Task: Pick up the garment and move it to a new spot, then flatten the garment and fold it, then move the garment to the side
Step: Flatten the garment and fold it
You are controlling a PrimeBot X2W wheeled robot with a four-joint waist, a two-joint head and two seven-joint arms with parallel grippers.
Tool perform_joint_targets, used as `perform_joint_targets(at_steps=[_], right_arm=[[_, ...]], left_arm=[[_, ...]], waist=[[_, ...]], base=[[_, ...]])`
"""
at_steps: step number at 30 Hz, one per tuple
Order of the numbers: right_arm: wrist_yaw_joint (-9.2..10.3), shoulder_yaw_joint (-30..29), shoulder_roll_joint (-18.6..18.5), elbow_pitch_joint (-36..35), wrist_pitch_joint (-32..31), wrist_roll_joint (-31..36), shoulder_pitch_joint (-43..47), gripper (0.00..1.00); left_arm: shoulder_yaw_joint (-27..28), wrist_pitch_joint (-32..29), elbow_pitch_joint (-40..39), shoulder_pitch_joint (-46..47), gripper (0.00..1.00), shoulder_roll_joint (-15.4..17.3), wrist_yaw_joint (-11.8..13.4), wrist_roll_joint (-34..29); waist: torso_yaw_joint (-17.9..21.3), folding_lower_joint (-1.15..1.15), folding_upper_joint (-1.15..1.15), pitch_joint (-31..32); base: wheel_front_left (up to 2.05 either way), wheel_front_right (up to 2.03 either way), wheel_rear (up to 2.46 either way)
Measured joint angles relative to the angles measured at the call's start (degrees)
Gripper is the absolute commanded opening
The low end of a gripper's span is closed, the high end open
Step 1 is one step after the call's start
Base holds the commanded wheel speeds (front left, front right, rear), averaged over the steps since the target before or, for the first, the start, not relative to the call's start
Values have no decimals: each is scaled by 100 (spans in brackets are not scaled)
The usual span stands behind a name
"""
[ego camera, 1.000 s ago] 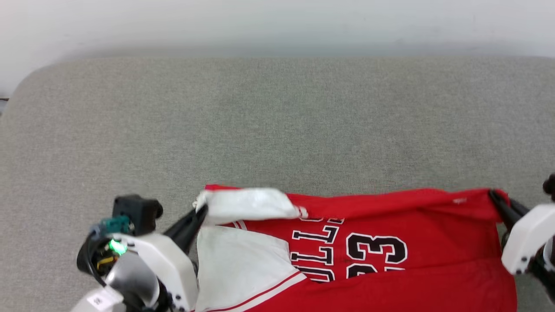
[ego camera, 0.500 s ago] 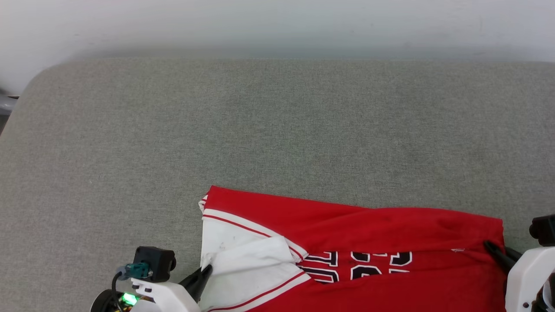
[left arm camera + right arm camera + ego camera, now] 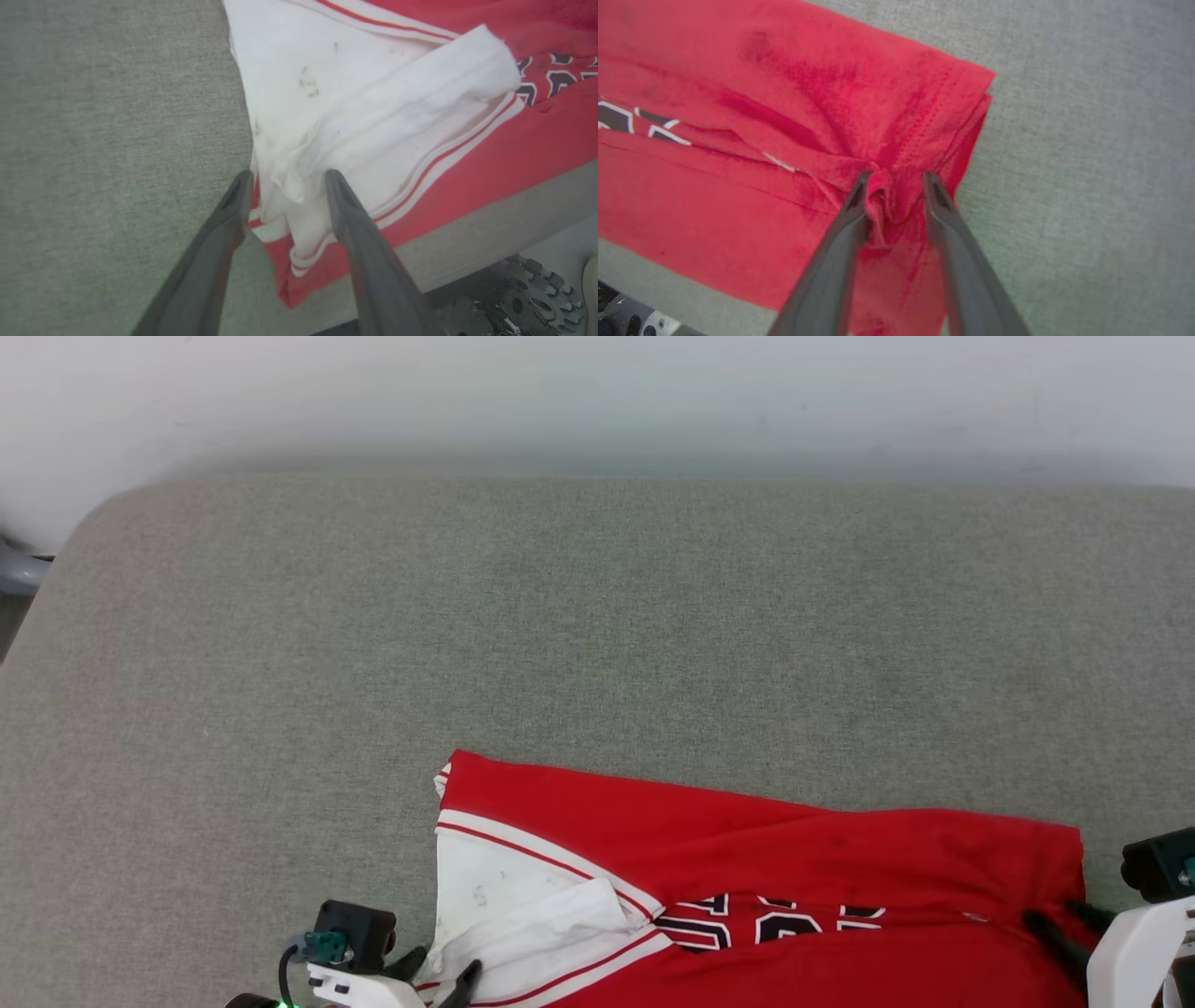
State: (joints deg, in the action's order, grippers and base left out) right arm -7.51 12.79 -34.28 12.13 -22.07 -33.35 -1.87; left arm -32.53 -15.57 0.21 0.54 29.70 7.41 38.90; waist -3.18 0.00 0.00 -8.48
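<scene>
The garment (image 3: 747, 840), a red jersey with a white sleeve, lies folded on itself at the near edge of the grey padded surface (image 3: 597, 616). A strip of black lettering shows below the fold. My left gripper (image 3: 443, 973) is at the sleeve end. In the left wrist view this gripper (image 3: 287, 179) is open, its fingers either side of a loose white sleeve fold (image 3: 373, 116). My right gripper (image 3: 1060, 919) is at the garment's right edge. In the right wrist view this gripper (image 3: 896, 179) has its fingers apart around a bunch of red hem cloth (image 3: 784, 93).
The grey surface stretches far and to both sides, bare up to a pale wall (image 3: 597, 392). Its rounded corner (image 3: 84, 523) is at the far left. The front edge (image 3: 467, 247) runs just beside the garment, with the robot's base (image 3: 523, 298) below it.
Both grippers drew the garment's far edge toward me, laying red cloth over most of the lettering. Both then went from shut to open. The head camera shifted a little.
</scene>
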Motion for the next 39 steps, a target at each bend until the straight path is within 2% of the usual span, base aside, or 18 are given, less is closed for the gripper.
perform_joint_targets(at_steps=[4, 9, 10, 11, 16, 19, 23, 28, 39], right_arm=[[0, 16, -87, -48, 60, -49, -3, 100], [0, -223, -62, -325, -35, -234, -9, 100], [0, -576, 126, -438, -279, -240, 13, 100], [0, -713, 225, -456, -393, -197, 44, 100], [0, -1478, 1002, -490, -1014, 109, 173, 100], [0, -1903, 1372, -536, -1250, 492, 187, 100], [0, -2273, 1783, -522, -1435, 892, 178, 100], [0, -2461, 2071, -382, -1642, 1056, 148, 100], [13, -2294, 2158, 79, -1518, 1280, -22, 100]], left_arm=[[35, 230, 11, 32, 100, -36, -16, -54], [256, 831, -230, 129, 100, -57, 27, -201], [458, 1396, -363, 250, 100, -126, 142, -393], [522, 1607, -378, 280, 100, -146, 196, -479], [661, 2564, -316, 365, 100, -264, 339, -889], [780, 2891, -180, 424, 100, -379, 369, -959], [899, 3017, 22, 475, 100, -414, 331, -1152], [1011, 3048, 159, 569, 100, -531, 216, -1265], [1278, 3049, 299, 647, 100, -783, -85, -1553]], waist=[[24, 0, 0, 124], [58, 0, 0, 317], [81, 0, 0, 405], [90, 0, 0, 420], [116, 0, 0, 397], [111, 0, 0, 320], [92, 0, 0, 180], [35, 0, 0, 12], [-60, 0, 0, -204]], base=[[0, 0, 0], [0, 0, 0], [0, 0, 0], [0, 0, 0], [0, 0, 0], [0, 0, 0], [0, 0, 0], [0, 0, 0], [0, 0, 0]])
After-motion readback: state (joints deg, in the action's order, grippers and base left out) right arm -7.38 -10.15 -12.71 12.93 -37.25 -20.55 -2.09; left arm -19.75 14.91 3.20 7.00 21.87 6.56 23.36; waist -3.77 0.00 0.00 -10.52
